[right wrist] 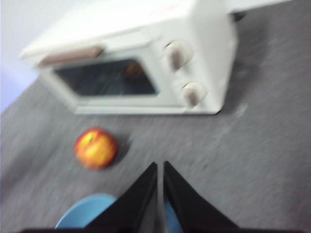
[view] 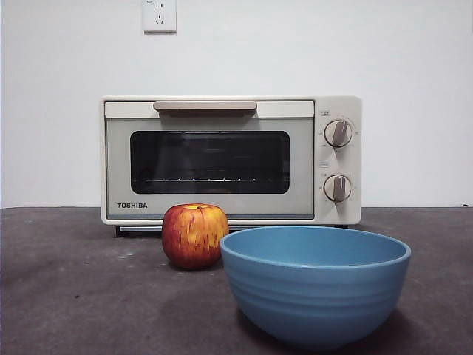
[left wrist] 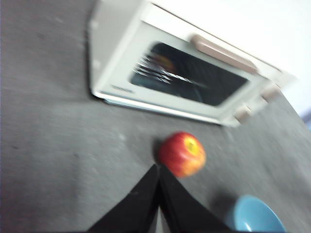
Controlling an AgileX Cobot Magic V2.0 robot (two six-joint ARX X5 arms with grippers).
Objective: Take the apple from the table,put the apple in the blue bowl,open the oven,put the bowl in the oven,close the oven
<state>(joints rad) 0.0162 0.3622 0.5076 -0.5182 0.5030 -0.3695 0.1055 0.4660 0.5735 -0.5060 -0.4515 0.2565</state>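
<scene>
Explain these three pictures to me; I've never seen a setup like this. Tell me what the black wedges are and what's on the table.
This is a two-armed robot at a table. One picture looks level across the table from the front; the other two come from cameras on the wrists. The black wedges are each arm's jaws: the left gripper and right gripper, both shut and holding nothing. On the table stand a closed oven, an apple in front of it, and an empty blue bowl beside the apple, nearest the front camera.

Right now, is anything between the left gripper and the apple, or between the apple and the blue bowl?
Nothing visible. The left gripper, jaws together, hangs over bare table short of the apple. The blue bowl stands empty beside it.
</scene>
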